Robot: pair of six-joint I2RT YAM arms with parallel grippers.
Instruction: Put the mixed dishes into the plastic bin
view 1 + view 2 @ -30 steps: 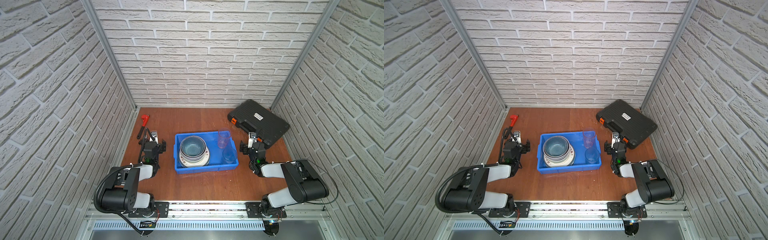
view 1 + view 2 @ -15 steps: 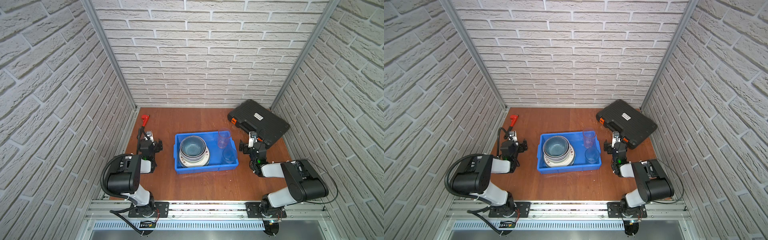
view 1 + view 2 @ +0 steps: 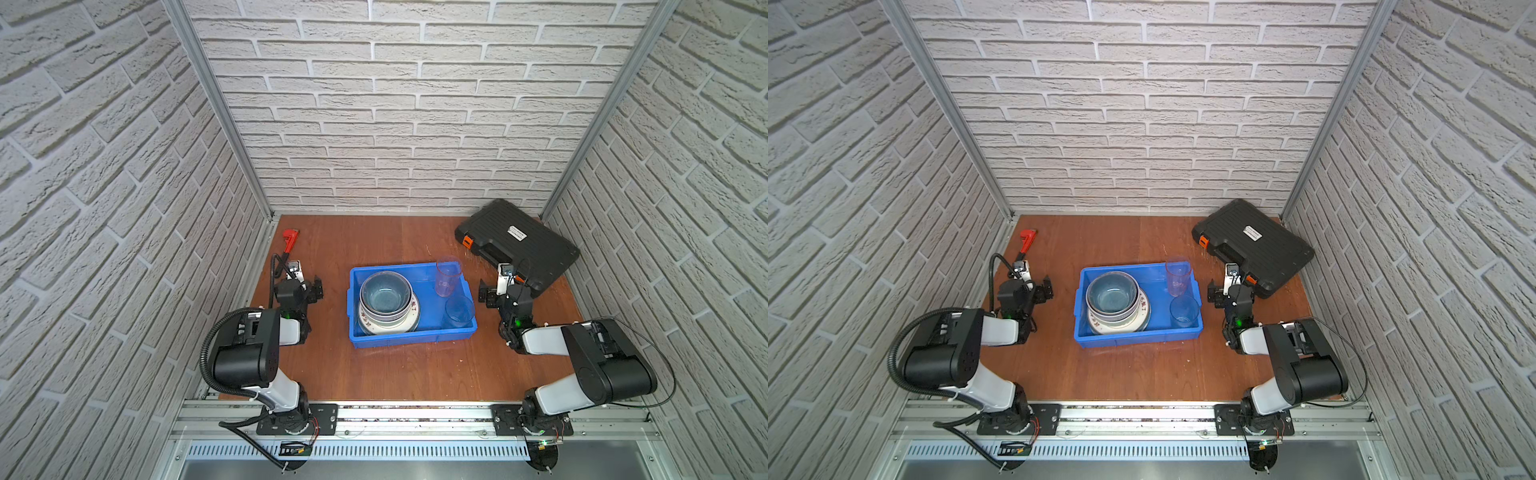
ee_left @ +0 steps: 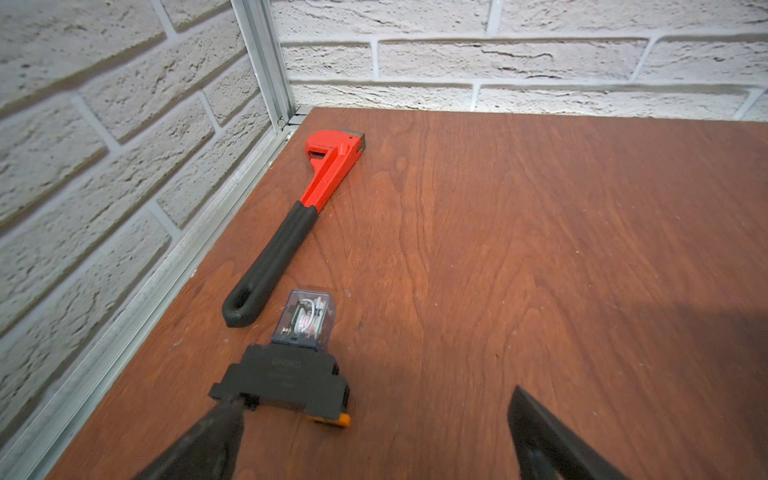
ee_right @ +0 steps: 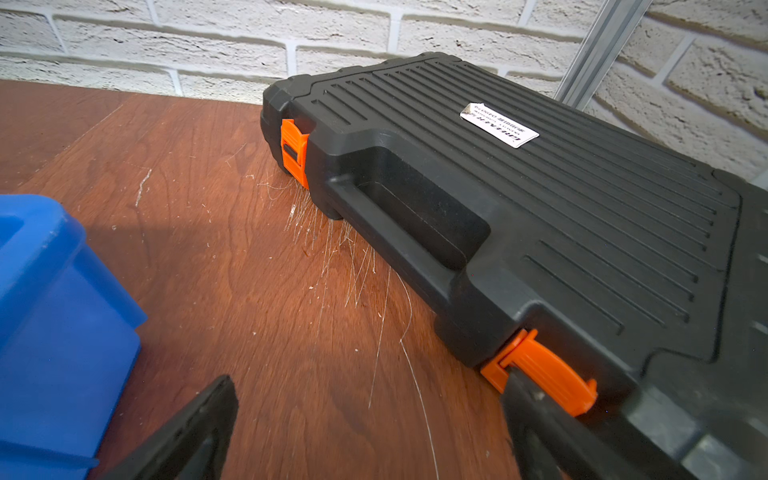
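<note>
Left gripper (image 4: 374,415) and right gripper (image 5: 370,386) wide, empty; mixed dishes (image 3: 386,297) in plastic bin (image 3: 411,334); right finger (image 5: 552,440) beside orange latch (image 5: 540,370) may snag tool case (image 5: 540,199).

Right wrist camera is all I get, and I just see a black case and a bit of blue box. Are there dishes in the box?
Observer: Yes. In both top views a stack of bowls on plates sits in the left half of the plastic bin.
Operator: Any cups?
Observer: Two clear tumblers stand in the bin's right half, one behind the other.
Operator: What's the other arm doing?
Observer: The left gripper is open and empty. It is left of the bin, facing a red pipe wrench.
</note>
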